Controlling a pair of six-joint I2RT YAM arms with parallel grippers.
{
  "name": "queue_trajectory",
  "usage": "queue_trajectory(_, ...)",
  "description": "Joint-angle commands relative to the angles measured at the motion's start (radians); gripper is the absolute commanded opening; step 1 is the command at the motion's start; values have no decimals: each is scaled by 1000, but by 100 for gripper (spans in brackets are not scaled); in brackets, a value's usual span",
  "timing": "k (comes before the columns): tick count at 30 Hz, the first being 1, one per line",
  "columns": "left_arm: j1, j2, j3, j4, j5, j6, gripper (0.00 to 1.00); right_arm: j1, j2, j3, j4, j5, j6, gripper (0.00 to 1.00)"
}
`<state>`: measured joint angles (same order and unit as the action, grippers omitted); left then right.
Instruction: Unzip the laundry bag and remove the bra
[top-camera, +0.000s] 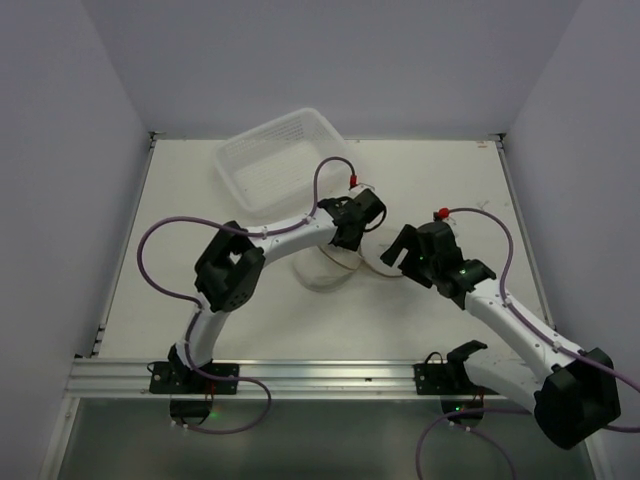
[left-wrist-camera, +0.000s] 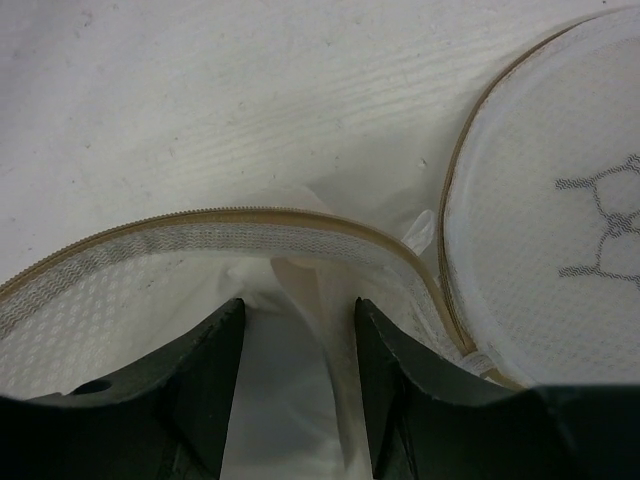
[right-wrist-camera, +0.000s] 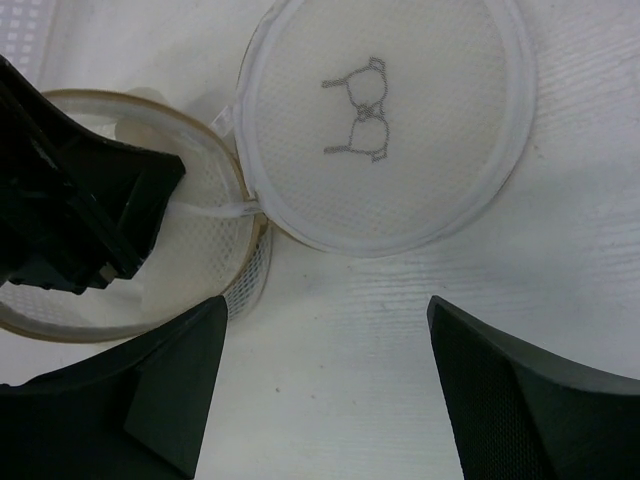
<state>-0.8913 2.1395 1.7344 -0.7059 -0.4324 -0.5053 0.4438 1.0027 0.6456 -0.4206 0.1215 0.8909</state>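
The white mesh laundry bag (top-camera: 335, 272) lies mid-table (top-camera: 450, 190), unzipped and splayed into two round halves side by side, left to right. Its tan-rimmed drum (right-wrist-camera: 215, 215) opens upward. The lid (right-wrist-camera: 400, 130) lies flat on the right, bra drawing up. The left gripper (left-wrist-camera: 298, 310) dips into the drum, fingers spread and grasping nothing. The right gripper (right-wrist-camera: 325, 310) hangs wide apart beside the lid.

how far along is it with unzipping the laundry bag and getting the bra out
Done: the laundry bag is unzipped, and its flat face with the bra drawing is flipped open beside the base.

In hand: the left gripper sits open inside the base, below the zip rim, with the pale bra between its jaws. The right gripper hangs open over the table.

Left: the bra shows inside the open base, so pulling it out seems still to do.
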Motion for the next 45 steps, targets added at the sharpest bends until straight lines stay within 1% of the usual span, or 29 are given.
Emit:
queue_trajectory(1, 2, -81, -25, -17, -51, -38, 51, -2, 33, 23, 101, -72, -52, 82)
queue_trajectory(9, 3, -193, -68, 31, -74, -52, 54, -4, 80, 39, 147, -117, -76, 81)
queue_trajectory(15, 9, -182, -73, -4, -63, -65, 54, -4, 91, 37, 161, -117, -87, 81)
queue_trajectory(16, 9, -181, -78, -1, -57, -65, 54, -4, 93, 38, 163, -143, -90, 81)
queue_trajectory(20, 9, -153, -88, 3, -28, -71, 54, -2, 106, 38, 177, -157, -96, 80)
queue_trajectory(25, 9, -138, -101, -21, -22, -85, 51, -4, 128, 31, 195, -171, -99, 80)
queue_trajectory(28, 11, -155, -142, 5, -14, -90, 47, -4, 151, 28, 226, -190, -109, 80)
queue_trajectory(29, 9, -156, -148, 9, -9, -93, 44, -2, 158, 31, 244, -201, -113, 80)
queue_trajectory(32, 11, -148, -159, 13, 14, -99, 42, -2, 198, 42, 276, -235, -125, 80)
queue_trajectory(34, 11, -147, -165, 20, 32, -101, 43, -4, 221, 45, 310, -243, -142, 80)
queue_trajectory(40, 11, -158, -177, 51, 75, -111, 50, -2, 326, 57, 355, -286, -153, 80)
queue_trajectory(45, 20, -144, -191, 46, 76, -111, 55, -2, 387, 54, 362, -240, -133, 79)
